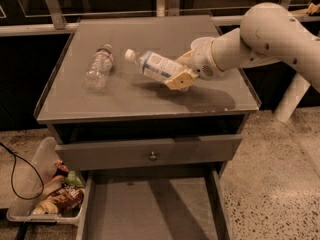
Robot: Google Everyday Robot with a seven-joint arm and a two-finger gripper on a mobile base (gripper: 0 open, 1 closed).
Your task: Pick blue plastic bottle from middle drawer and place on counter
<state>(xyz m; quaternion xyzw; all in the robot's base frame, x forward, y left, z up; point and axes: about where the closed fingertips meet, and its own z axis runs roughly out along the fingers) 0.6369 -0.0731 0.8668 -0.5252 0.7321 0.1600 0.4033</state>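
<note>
The blue plastic bottle (pixel 152 65) has a white cap and a white-blue label. It lies tilted, cap pointing left, just above the counter (pixel 145 101). My gripper (pixel 179 74) is shut on the bottle's lower end; the white arm reaches in from the right. Whether the bottle touches the counter I cannot tell. The middle drawer (pixel 150 209) stands pulled out below, with nothing in it that shows.
A clear crinkled bottle (pixel 98 67) with a red-white label lies on the counter's left side. A closed drawer front with a small round knob (pixel 152 156) sits above the open drawer. A plastic bin of snack packets (pixel 52 196) stands on the floor at left, beside a black cable.
</note>
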